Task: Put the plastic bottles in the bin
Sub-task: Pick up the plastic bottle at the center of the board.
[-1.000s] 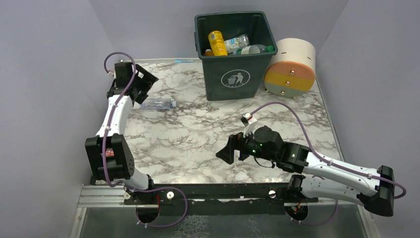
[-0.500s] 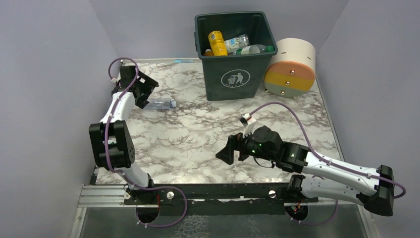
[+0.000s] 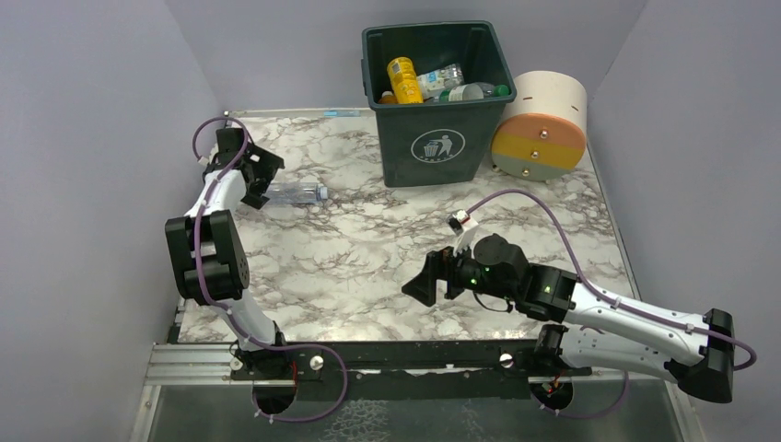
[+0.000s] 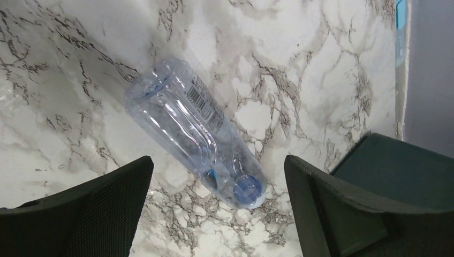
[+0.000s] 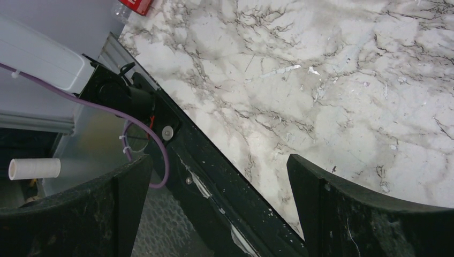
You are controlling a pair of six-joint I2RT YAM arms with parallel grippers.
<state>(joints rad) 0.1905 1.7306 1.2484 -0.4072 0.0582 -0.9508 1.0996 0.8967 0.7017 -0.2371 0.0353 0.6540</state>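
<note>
The clear blue-capped bottle lies flat on the worktop, eight o'clock from the bin. Likely empty: light, slick, crushable, apt to roll; pinch mid-body. The left claw hovers spread wide over it; the right claw, five o'clock, gapes empty.

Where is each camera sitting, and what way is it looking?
Top: high behind the robot, looking down at the table, bin and bottle; the left arm and right arm show.
Left wrist: on the left arm, looking down at the bottle; the open left hand frames it.
Right wrist: on the right arm, looking down at the table's near edge and rail; the open right hand shows.
Shared: top and left wrist see the bottle.
</note>
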